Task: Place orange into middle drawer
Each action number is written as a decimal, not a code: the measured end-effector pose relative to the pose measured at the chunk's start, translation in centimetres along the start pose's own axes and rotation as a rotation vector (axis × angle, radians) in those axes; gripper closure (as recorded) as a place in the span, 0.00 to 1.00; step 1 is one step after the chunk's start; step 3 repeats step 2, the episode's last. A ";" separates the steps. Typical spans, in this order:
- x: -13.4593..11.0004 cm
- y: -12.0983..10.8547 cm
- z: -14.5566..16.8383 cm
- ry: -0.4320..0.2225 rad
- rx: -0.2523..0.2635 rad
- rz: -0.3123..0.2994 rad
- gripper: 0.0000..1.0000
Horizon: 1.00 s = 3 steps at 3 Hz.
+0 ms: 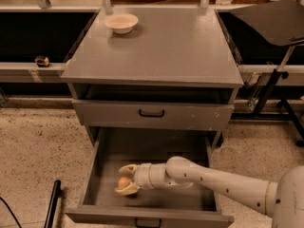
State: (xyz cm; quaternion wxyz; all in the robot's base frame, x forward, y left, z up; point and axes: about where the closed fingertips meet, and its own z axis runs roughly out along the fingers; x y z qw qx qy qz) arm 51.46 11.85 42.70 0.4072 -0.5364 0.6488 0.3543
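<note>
I see the orange [123,182]: small, round, smooth skin, plain orange colour, only a slice of it showing between the fingers. It's a ball shape, so I get no long axis and no pointing direction from it. No stem or mark visible to tell which way is up.

It sits inside the wide grey box-shaped middle drawer [161,148], which is pulled out. The fruit is in the drawer's front-left part, near the left wall and just behind the front panel. I can't tell whether it touches the drawer floor or hangs just over it.

The cream two-finger hand [124,180] is also inside the drawer, at the same spot, pointing toward the drawer's left wall. Its fingers [127,169] are opening around the orange, one on the far side and one on the near side, letting it go. The pale arm [223,182] reaches in across the drawer from its right front corner.

Above the drawer: a closed flat grey drawer front with a black handle [152,114]. Higher up, on the grey desk [156,51], a shallow cream-white bowl [121,22] sits at the back left.
</note>
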 end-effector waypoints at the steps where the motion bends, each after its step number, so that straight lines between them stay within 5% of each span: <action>1: 0.0 0.0 0.1 0.004 0.008 -0.011 0.00; 3: 0.0 0.0 0.1 0.004 0.007 -0.011 0.00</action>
